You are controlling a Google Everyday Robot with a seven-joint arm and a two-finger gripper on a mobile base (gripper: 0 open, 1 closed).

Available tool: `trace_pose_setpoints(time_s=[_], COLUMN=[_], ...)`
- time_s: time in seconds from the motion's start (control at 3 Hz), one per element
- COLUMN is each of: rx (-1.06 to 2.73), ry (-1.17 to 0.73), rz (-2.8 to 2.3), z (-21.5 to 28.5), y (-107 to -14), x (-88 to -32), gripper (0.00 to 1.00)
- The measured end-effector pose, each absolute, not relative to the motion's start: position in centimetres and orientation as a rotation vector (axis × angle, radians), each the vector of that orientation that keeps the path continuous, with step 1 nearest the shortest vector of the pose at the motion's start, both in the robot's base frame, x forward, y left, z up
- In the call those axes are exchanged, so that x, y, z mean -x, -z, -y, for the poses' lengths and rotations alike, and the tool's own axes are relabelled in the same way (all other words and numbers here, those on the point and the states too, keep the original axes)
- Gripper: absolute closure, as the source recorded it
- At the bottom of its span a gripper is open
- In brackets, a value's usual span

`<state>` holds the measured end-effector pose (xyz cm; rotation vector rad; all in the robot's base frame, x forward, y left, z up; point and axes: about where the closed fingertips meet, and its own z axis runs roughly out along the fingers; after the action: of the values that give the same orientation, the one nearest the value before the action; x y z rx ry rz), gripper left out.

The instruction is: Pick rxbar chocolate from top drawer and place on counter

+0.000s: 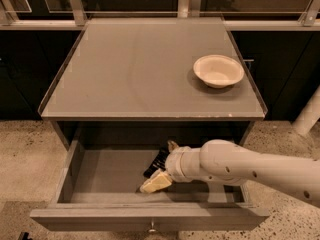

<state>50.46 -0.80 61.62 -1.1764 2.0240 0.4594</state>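
Setting: speckled floor (25,149) around a dark cabinet, with dark glass-fronted panels behind the far edge of the counter (135,69).
Counter: grey and flat with a thin raised rim; a pale bowl (218,70) sits close to its right edge, nearer the far right corner than the near one.
Top drawer: the top drawer (100,176) is pulled out below the counter's near edge, and a small knob (151,228) at its front centre is just above the bottom of the view.
Hidden: the white arm (250,166) enters from the right, covers the drawer's right half and runs out of view, so its base is unseen; the drawer's rear lies in shadow under the counter.
Gripper: the gripper (158,165) is low inside the drawer, below the middle of the counter's near edge, its two cream fingers (156,181) spread apart.
Rxbar chocolate: the rxbar chocolate (152,167) is a dark slanted strip in the drawer, between the two fingers; its lettering is unreadable and the wrist hides its right end.
Contact: I cannot tell whether either finger touches the wrapper.
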Motion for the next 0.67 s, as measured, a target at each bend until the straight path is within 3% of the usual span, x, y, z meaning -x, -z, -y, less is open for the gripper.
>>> trace_pose_setpoints(time_s=[0.67], rx=[1.175], ry=[-0.461], rz=[-2.068], z=[0.5], y=[-59.0], x=[-50.5], gripper=[0.0])
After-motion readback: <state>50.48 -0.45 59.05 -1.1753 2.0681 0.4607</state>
